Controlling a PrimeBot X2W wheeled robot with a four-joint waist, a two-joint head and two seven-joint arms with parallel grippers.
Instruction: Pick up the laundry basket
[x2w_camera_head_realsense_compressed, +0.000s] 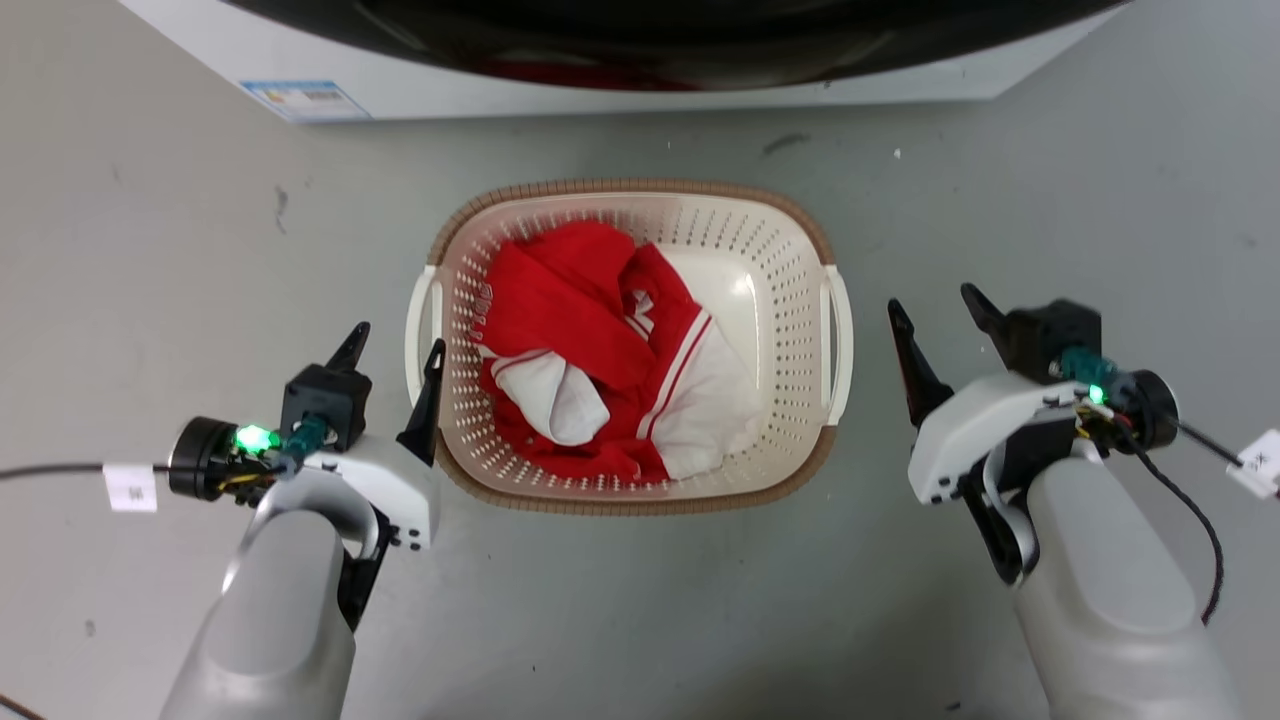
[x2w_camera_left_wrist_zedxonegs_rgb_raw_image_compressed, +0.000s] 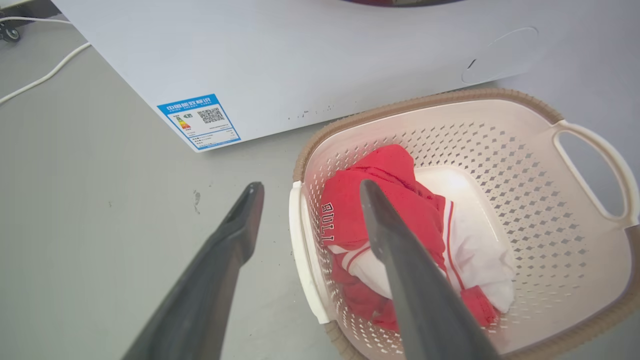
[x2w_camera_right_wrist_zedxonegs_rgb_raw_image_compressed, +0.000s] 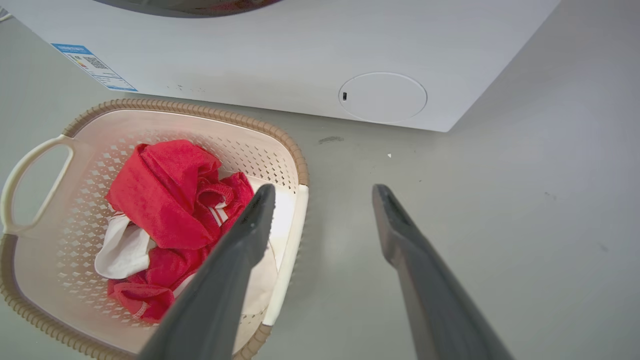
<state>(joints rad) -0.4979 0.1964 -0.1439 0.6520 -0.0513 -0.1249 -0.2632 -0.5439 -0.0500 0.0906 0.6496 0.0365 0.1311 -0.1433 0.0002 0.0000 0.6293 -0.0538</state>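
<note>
From the head view we see the laundry basket (x2w_camera_head_realsense_compressed: 640, 188) on the grey floor (x2w_camera_head_realsense_compressed: 150, 250), just in front of the washing machine (x2w_camera_head_realsense_compressed: 600, 95). Red and white clothes (x2w_camera_head_realsense_compressed: 580, 320) lie heaped inside it. The left gripper (x2w_camera_head_realsense_compressed: 398, 337) sits at the basket's left side with its fingers spread wide, the inner one against the outline of the left handle (x2w_camera_head_realsense_compressed: 413, 330). The right gripper (x2w_camera_head_realsense_compressed: 930, 298), also wide open, is off the basket's right side, clear of the right handle (x2w_camera_head_realsense_compressed: 843, 340).

In the left wrist view, the left gripper's (x2w_camera_left_wrist_zedxonegs_rgb_raw_image_compressed: 311, 185) fingers are parted on either side of the basket's left handle (x2w_camera_left_wrist_zedxonegs_rgb_raw_image_compressed: 298, 240), one over the clothes and one over bare floor. We cannot tell whether either touches. A blue label (x2w_camera_left_wrist_zedxonegs_rgb_raw_image_compressed: 199, 121) shows on the machine beyond the basket.

In the right wrist view, the right gripper (x2w_camera_right_wrist_zedxonegs_rgb_raw_image_compressed: 324, 187) is spread and empty. One finger crosses in front of the basket's inside and the other is over bare floor beside the basket.
</note>
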